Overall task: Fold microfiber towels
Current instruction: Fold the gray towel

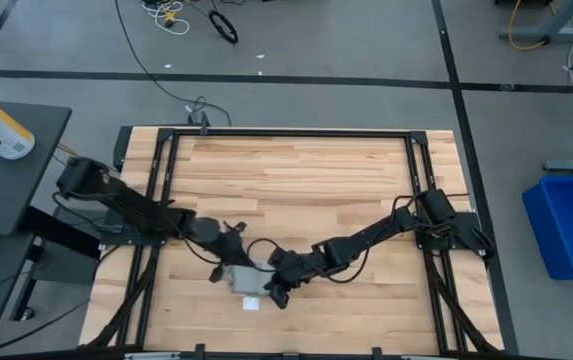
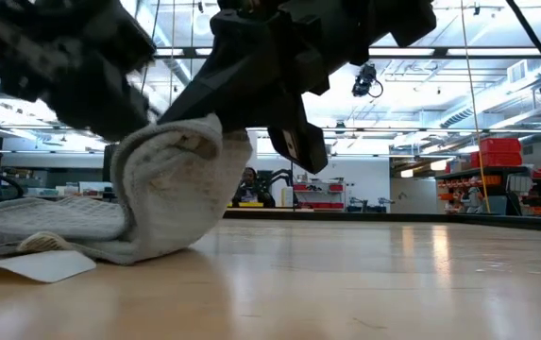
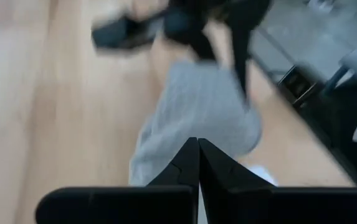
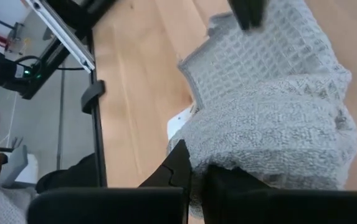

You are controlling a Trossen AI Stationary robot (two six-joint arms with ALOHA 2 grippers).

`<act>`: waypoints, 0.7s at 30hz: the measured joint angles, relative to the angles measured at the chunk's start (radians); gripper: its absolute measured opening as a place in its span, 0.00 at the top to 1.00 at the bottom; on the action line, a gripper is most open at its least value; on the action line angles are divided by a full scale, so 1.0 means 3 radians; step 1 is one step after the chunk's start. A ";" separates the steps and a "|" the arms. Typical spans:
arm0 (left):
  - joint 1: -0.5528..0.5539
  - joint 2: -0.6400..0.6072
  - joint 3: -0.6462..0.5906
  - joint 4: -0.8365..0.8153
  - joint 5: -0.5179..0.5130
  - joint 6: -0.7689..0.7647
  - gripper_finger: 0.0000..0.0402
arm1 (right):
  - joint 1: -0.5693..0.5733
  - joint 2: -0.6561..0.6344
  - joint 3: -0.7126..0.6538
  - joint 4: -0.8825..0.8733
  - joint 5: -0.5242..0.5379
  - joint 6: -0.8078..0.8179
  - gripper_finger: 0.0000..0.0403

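Right wrist view shows the right claw (image 4: 194,177) clenched on a lifted edge of the soft grey-blue square microfiber towel (image 4: 271,118), bunched on the near wooden desk (image 1: 316,180); carry it flat across, while the left claw (image 3: 198,163), clenched empty, hovers just beyond

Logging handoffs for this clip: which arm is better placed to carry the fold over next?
Probably the right. The right gripper is shut on a raised edge of the light grey-blue waffle-textured microfiber towel, which arches up off the wooden table. The left gripper is shut and empty beside the towel.
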State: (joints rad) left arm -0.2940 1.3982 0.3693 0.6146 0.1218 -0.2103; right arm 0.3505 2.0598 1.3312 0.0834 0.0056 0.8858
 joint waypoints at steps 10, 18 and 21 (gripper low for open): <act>-0.0092 -0.1128 -0.0454 0.0197 -0.0271 -0.0026 1.00 | -0.0131 0.0001 -0.0003 0.0400 -0.0144 -0.0238 0.97; -0.0098 -0.1431 -0.0551 0.0114 -0.0286 -0.0089 1.00 | -0.0347 0.0001 -0.0003 0.0192 -0.0388 -0.0011 0.97; -0.0098 -0.1430 -0.0551 0.0096 -0.0246 -0.0111 1.00 | -0.0417 0.0005 -0.0003 0.0006 -0.0456 0.0023 0.97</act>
State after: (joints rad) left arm -0.3233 0.9691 0.2039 0.6433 0.0480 -0.2437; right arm 0.2255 2.0613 1.3304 0.0853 -0.1311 0.8926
